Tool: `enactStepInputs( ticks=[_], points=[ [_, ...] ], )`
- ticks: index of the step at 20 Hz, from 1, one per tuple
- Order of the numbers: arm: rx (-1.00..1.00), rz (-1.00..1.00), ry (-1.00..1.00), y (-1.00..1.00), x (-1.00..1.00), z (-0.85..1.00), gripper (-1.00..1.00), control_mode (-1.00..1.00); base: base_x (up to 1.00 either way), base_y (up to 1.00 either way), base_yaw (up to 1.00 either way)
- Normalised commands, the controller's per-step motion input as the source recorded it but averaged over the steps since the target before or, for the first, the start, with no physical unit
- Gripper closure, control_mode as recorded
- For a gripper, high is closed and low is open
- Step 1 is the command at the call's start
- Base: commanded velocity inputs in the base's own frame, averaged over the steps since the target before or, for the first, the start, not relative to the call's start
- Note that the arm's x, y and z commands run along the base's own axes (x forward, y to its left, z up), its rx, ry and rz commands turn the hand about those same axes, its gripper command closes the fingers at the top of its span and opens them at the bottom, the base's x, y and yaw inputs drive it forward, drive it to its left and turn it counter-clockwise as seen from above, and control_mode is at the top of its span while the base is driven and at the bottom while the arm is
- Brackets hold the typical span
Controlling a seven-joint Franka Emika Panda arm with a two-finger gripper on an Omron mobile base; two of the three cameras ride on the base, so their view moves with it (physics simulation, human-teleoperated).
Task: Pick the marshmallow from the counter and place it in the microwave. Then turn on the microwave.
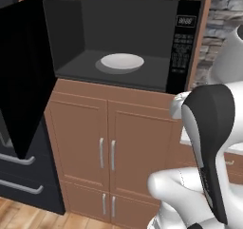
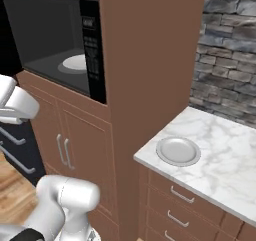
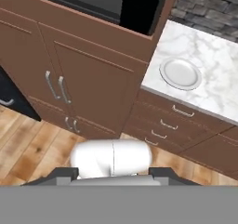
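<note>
marshmallow: honestly can't spot it anywhere on the desk [image 2: 225, 155], just a grey plate [image 2: 178, 151]
claw: can't tell if it's released or clenched
microwave [image 1: 128, 38]: door [image 1: 23, 76] open, white plate [image 1: 122, 62] inside
risk: arm grabs blind, maybe hits the plate instead

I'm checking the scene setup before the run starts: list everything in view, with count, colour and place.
microwave: one, black, built into the brown cabinetry, door swung open to the left, keypad at right.
plate in microwave: one, white, on the cavity floor.
plate on counter: one, white, near the counter's left edge.
counter: one, white grey-veined marble, right of the cabinetry, over brown drawers.
cabinet doors: two pairs, brown, grey handles, below the microwave.
stone wall: one, grey, behind the counter.
floor: wooden, light brown.
marshmallow: I cannot find it.
robot arm: one, white with dark joints, in front of the cabinetry.
</note>
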Motion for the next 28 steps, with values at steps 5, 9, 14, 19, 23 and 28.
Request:
enactStepInputs(
  ticks=[5,9,14,19,23,28],
  points=[
    [0.0,0.0,0.0,0.0,0.0,0.0,1.0,1.0,0.0,0.53,0.19],
    [0.0,0.0,0.0,0.0,0.0,0.0,1.0,1.0,0.0,0.65,0.11],
    [0.0,0.0,0.0,0.0,0.0,0.0,1.0,1.0,0.0,0.56,0.04],
    [0.0,0.0,0.0,0.0,0.0,0.0,1.0,1.0,0.04,0.0,0.0],
    [0.0,0.0,0.0,0.0,0.0,0.0,1.0,1.0,0.16,0.0,0.0],
    [0.0,0.0,0.0,0.0,0.0,0.0,1.0,1.0,0.21,0.0,0.0]
  ],
)
